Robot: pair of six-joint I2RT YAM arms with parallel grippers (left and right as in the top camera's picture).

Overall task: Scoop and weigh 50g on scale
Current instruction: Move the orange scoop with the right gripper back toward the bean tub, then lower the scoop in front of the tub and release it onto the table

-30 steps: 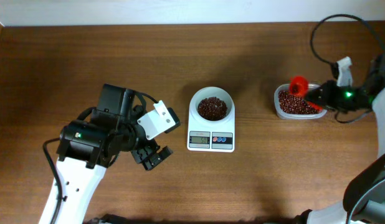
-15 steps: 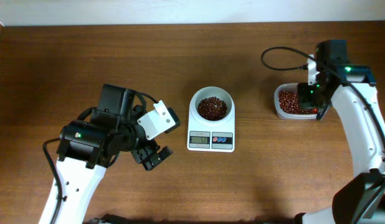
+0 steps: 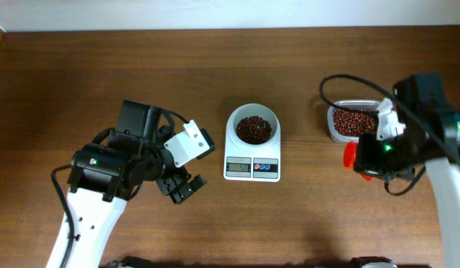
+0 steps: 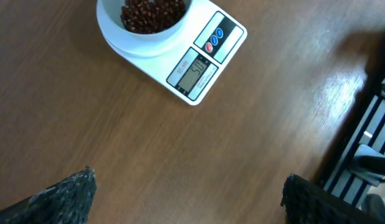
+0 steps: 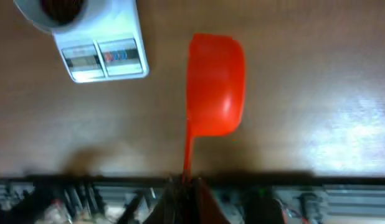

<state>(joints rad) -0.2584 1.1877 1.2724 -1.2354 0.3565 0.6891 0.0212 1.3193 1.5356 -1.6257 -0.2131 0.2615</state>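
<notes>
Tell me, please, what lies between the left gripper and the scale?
Only bare table separates the left gripper and the scale, as the overhead view shows.

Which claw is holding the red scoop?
The right claw, pinched shut on the thin handle of the red scoop. The left claw is wide open and holds nothing.

The small white digital scale shows dark digits on its grey display. They read 50.
</notes>
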